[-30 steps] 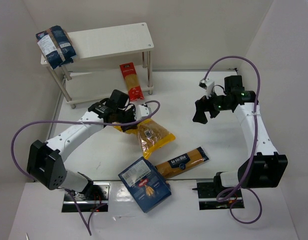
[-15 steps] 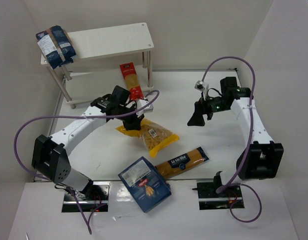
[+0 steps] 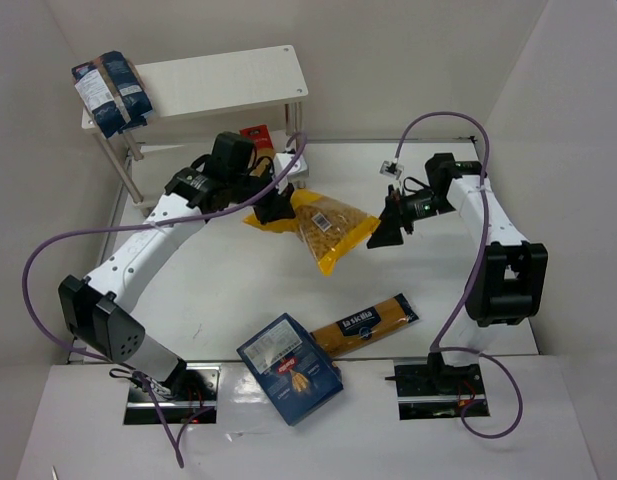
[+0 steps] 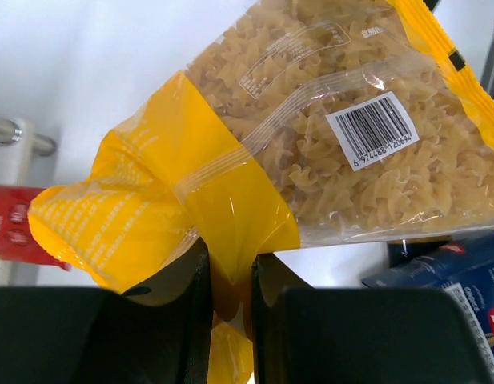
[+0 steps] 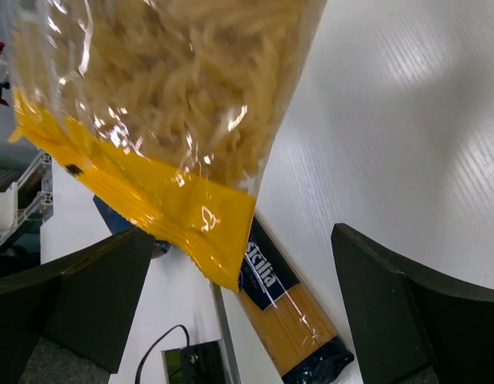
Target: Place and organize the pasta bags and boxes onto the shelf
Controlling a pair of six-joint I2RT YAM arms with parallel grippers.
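My left gripper is shut on the yellow end of the clear-window bag of short pasta and holds it off the table in front of the white shelf. The left wrist view shows the jaws pinching the bag's yellow seal. My right gripper is open at the bag's right end; in its own view the jaws stand wide, with the bag hanging between and above them, untouched. Dark blue bags lie on the top board's left end.
The blue box and the orange-and-navy spaghetti pack lie on the table near the front. The red spaghetti pack shows only partly behind my left arm, by the shelf's lower board. White walls close in the table.
My left gripper has lifted the yellow bag off the table and carried it back and right, toward the shelf. My right gripper has swung left to the bag's free end.
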